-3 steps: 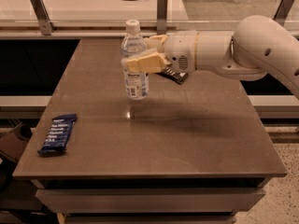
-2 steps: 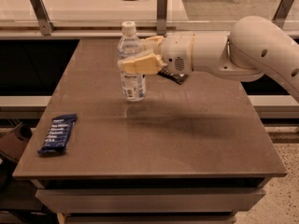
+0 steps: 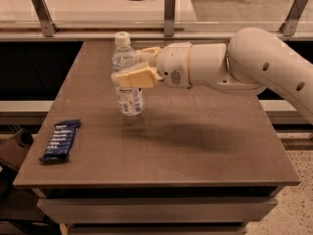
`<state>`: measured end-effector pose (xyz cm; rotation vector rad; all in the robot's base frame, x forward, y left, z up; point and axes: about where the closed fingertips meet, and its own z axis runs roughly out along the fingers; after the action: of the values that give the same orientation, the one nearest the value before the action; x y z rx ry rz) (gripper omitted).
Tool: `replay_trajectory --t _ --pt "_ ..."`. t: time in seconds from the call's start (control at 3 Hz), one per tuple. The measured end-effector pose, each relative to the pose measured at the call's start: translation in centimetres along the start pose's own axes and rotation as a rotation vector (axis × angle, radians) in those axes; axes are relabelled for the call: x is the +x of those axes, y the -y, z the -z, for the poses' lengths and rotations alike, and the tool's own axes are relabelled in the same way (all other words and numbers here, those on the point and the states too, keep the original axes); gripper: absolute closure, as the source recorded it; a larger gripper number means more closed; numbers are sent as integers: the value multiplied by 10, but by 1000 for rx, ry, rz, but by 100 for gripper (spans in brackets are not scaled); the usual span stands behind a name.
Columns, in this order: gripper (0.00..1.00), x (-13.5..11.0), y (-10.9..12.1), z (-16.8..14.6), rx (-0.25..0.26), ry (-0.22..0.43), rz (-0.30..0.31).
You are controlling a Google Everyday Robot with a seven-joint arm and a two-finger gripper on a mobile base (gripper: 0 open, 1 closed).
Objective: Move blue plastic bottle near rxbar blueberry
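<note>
Gripper (image 3: 128, 65) fingers are pinching the blue plastic bottle (image 3: 129, 101) mid-body, above the label. It looks light, thin-walled, probably squishy and slick. The rxbar blueberry (image 3: 60, 140) sits near-left.

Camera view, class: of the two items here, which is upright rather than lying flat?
The blue plastic bottle, upright and clasped around its middle by the pincer reaching from the right. The rxbar blueberry lies flat near the front-left corner of the table.
</note>
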<state>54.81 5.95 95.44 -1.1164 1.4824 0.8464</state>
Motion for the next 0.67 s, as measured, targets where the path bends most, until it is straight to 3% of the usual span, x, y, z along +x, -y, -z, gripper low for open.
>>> replay_trajectory --t 0.67 --pt "100 11 -24 -10 -10 54 4"
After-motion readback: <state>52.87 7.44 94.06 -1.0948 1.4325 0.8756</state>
